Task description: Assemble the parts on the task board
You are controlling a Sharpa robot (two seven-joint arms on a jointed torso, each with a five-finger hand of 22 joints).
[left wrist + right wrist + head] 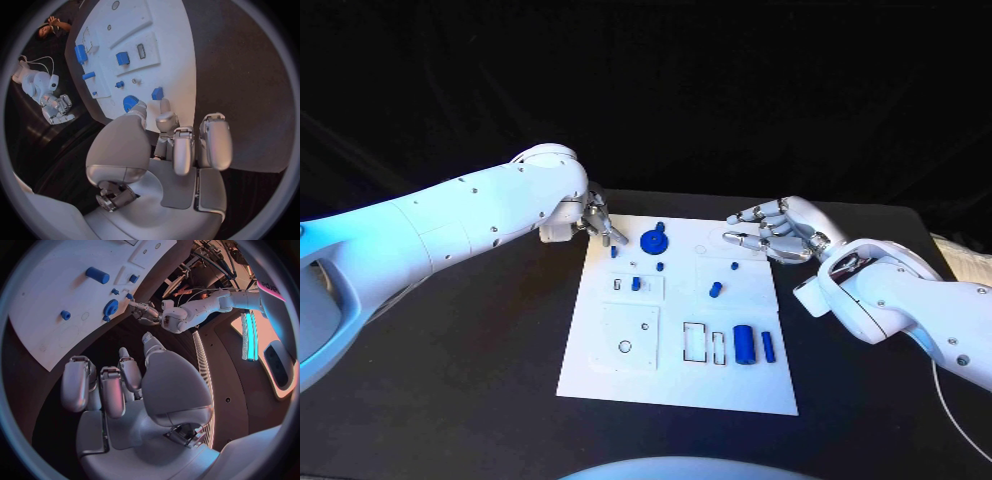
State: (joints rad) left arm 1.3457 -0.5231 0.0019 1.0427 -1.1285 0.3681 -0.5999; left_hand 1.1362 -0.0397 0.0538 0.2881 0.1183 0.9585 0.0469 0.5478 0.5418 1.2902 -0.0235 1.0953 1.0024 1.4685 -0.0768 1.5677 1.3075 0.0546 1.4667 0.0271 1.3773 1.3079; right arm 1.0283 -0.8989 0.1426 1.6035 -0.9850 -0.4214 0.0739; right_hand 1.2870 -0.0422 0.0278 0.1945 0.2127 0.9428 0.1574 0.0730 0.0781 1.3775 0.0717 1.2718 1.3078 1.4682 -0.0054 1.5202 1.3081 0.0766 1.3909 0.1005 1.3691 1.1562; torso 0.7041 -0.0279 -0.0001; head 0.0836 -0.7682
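Task board point(678, 385): a flat white rectangular plate with a matte surface, lying in the middle of the black bench point(444, 400), its long side running away from the robot. Shallow rectangular recesses and raised white panels mark its face. Parts on it are small, smooth and blue: a round toothed gear point(656, 241) near the far left corner, a short cylinder point(744, 344) lying beside a slimmer bar point(767, 345) at the near right, a small peg point(715, 289) mid-board, and a small block point(636, 284) set in a left-hand panel.

Left robot hand point(599, 222), silver with rounded metal segments, is over the far left corner of the board. A small blue piece point(615, 251) sits just below its fingertips; whether they hold it cannot be determined.

Right robot hand point(776, 232) is over the far right corner of the board, fingers loosely curled and parted, nothing seen in them.

Both arms are smooth white shells.
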